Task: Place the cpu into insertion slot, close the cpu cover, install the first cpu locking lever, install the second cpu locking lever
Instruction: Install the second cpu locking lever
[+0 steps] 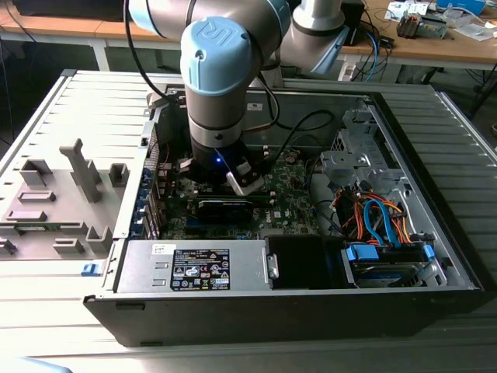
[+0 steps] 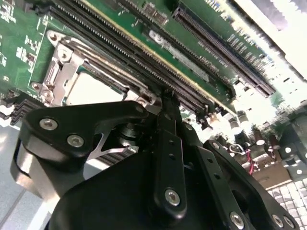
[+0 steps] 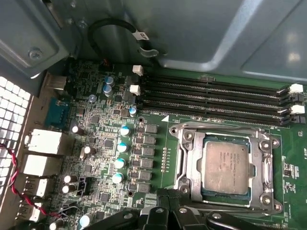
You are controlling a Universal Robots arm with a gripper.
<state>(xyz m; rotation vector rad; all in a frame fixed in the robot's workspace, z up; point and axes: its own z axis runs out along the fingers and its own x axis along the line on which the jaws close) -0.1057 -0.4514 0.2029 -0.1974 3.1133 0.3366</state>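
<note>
I see the cpu [image 3: 226,166] sitting flat in the insertion slot [image 3: 188,163] on the green motherboard [image 3: 158,139], silvery top facing up, its sides square with the socket rim. The cpu cover [image 3: 266,165] lies down around it as a metal frame, with the chip showing through the cut-out. In the second wrist view the same chip [image 2: 91,90] shows as a pale glare inside the cover [image 2: 62,67], and the gripper [image 2: 165,103] comes to a narrow point right at the socket's edge, fingers drawn together with nothing held that I can make out. In the first wrist view the gripper [image 3: 165,194] tips sit just beside the socket's rim. Four long black memory slots [image 3: 216,98] run parallel to one side of the socket; small capacitors [image 3: 122,146] stand in a row on the other side. The exterior view gives me the open computer case [image 1: 435,233] lying on the worktop [image 1: 458,342], the arm [image 1: 217,70] reaching straight down into it and hiding the socket.
</note>
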